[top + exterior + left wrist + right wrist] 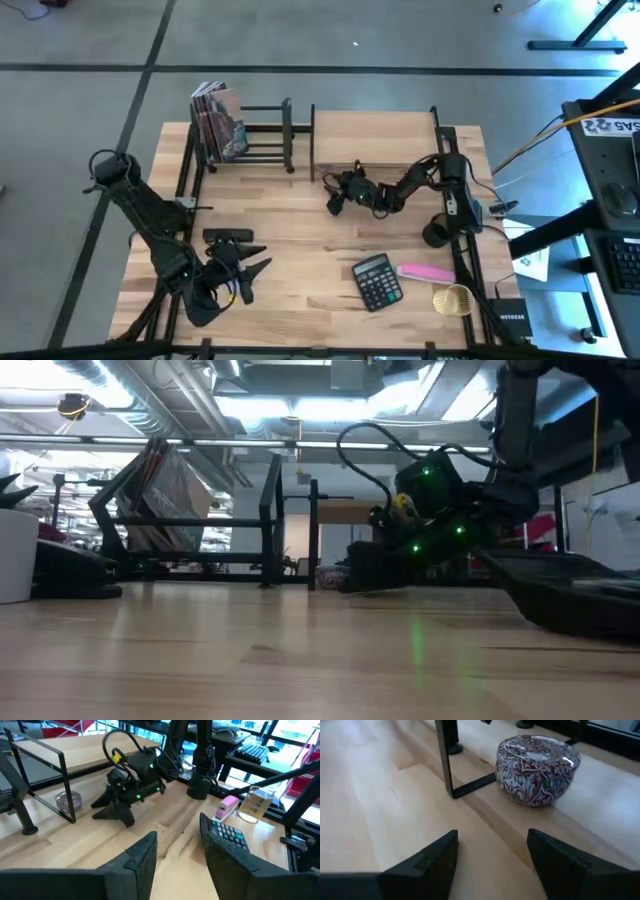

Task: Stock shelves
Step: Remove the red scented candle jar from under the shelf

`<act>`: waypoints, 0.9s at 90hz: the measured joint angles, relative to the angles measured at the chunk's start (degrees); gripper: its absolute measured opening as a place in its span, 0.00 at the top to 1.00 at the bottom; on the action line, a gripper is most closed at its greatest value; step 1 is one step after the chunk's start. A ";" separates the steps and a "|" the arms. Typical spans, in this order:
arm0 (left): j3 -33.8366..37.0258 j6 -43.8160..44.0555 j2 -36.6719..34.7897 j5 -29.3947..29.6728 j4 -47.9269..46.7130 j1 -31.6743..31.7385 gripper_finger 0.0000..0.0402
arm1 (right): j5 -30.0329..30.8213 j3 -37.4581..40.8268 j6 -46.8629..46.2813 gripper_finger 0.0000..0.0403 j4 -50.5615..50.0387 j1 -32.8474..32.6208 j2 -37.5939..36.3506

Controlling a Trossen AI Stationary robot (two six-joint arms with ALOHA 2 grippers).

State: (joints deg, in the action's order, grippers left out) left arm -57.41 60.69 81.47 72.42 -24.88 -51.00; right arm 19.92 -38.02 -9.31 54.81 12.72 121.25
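our right claw (pixel 492 857), released, sits low beside the patterned round tin (pixel 537 770) already under the light-wood board shelf (pixel 372 138); next, we judge, fetch the calculator (pixel 377 281).

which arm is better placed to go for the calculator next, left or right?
Probably left. The left gripper points at the calculator with fingers open. The right gripper is low at the wood shelf, facing the patterned tin.

Lab/office: exposed ceiling ducts (pixel 150 390), desk keyboard (pixel 252 752).
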 joint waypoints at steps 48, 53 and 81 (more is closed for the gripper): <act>0.00 0.39 0.00 -0.42 0.02 0.04 0.64 | -3.89 -0.87 6.74 0.13 2.31 3.76 0.21; 0.00 0.39 0.00 -0.42 0.02 0.07 0.64 | -5.38 -1.35 6.76 0.13 2.09 4.39 0.25; 0.00 0.84 0.00 -1.02 0.07 0.07 0.64 | -7.34 -2.99 7.08 0.13 0.57 6.18 0.31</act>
State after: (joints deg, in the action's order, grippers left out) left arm -57.41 61.53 81.47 71.40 -24.82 -50.94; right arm 12.58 -41.01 -2.23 55.38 18.90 121.56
